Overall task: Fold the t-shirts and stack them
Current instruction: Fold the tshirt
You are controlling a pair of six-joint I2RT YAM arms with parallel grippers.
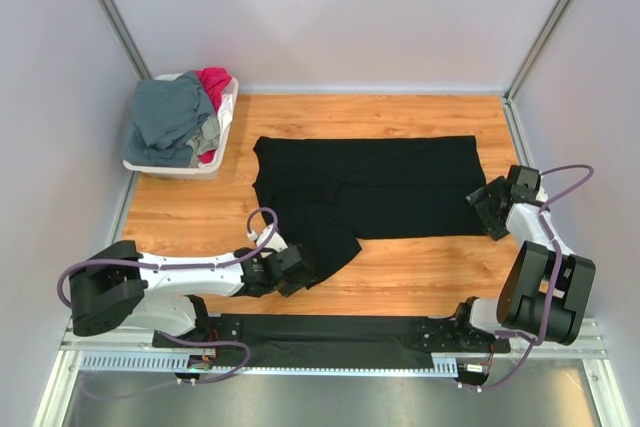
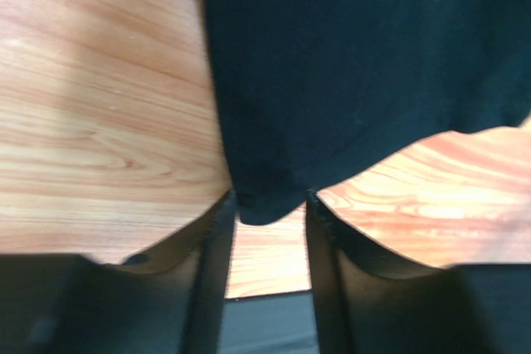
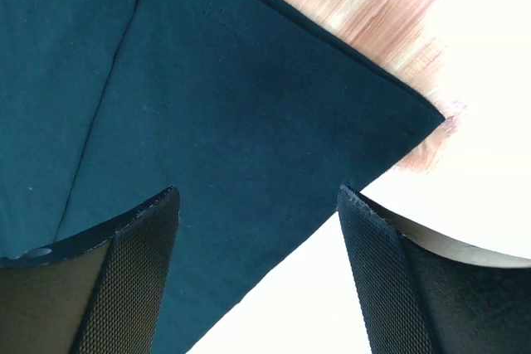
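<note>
Top external view: the table (image 1: 420, 272) carries the black t-shirt (image 1: 380, 182), spread across its middle; folding is judged under way. A grey-blue t-shirt (image 1: 170, 117) and a magenta t-shirt (image 1: 213, 82) are heaped in the basket (image 1: 172, 168) at the far left corner. The left gripper (image 2: 270, 201) is seen part-open astride the shirt's near-left corner. The right gripper (image 3: 259, 196) is held wide open over its right edge, with nothing gripped. Next, both corners are to be pinched.

Black t-shirt (image 1: 380, 185) spread flat; sleeve folded
</note>
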